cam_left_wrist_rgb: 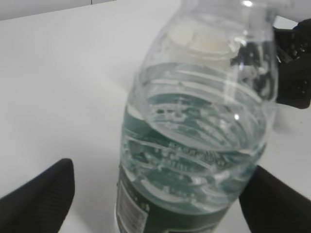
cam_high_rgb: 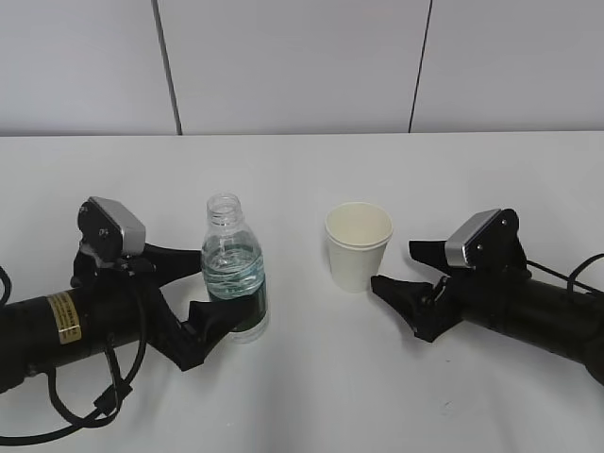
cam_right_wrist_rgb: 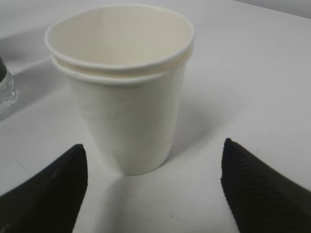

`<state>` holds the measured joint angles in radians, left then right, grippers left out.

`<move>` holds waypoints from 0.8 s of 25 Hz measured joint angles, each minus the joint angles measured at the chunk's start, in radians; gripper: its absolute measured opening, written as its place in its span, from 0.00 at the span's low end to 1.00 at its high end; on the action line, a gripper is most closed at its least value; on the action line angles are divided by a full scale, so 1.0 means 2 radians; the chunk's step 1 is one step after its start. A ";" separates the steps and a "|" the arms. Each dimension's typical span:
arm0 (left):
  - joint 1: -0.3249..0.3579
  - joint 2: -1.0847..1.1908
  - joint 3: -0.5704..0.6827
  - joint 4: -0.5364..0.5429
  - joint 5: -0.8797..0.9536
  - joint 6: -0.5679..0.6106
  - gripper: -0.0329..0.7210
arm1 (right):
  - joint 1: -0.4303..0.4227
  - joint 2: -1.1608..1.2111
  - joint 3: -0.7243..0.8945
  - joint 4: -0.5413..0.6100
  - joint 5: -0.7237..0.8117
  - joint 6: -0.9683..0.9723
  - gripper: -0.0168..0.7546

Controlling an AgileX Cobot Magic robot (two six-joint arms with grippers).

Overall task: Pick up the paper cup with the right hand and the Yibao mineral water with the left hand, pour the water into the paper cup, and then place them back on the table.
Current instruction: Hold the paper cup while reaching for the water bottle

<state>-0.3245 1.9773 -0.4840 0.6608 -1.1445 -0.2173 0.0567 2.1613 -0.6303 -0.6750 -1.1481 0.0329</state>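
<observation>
- Exterior view: Yibao mineral water [cam_high_rgb: 233, 274] upright mid-table [cam_high_rgb: 302, 396], toward left edge, between spread fingers of left hand [cam_high_rgb: 200, 302].
- Paper cup [cam_high_rgb: 358, 247] upright, right of bottle.
- Right hand [cam_high_rgb: 396, 269] fingers apart, short of cup.

Non-task stuff: pale grey panelled wall [cam_high_rgb: 293, 66] spans 10 to 2 o'clock at the far edge. Two dark vertical seams: one [cam_high_rgb: 168, 66] at 11 o'clock, leaning slightly; another [cam_high_rgb: 421, 66] at 1 o'clock, also leaning.
</observation>
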 joint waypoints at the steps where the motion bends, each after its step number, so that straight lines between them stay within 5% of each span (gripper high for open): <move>1: 0.000 0.001 -0.002 0.000 0.000 -0.001 0.87 | 0.000 0.000 0.000 0.000 0.000 0.000 0.89; 20: -0.023 0.051 -0.048 0.001 0.000 -0.012 0.87 | 0.000 0.006 0.000 0.000 0.000 0.000 0.87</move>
<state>-0.3706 2.0785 -0.5793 0.6622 -1.1444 -0.2423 0.0567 2.1740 -0.6303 -0.6750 -1.1481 0.0329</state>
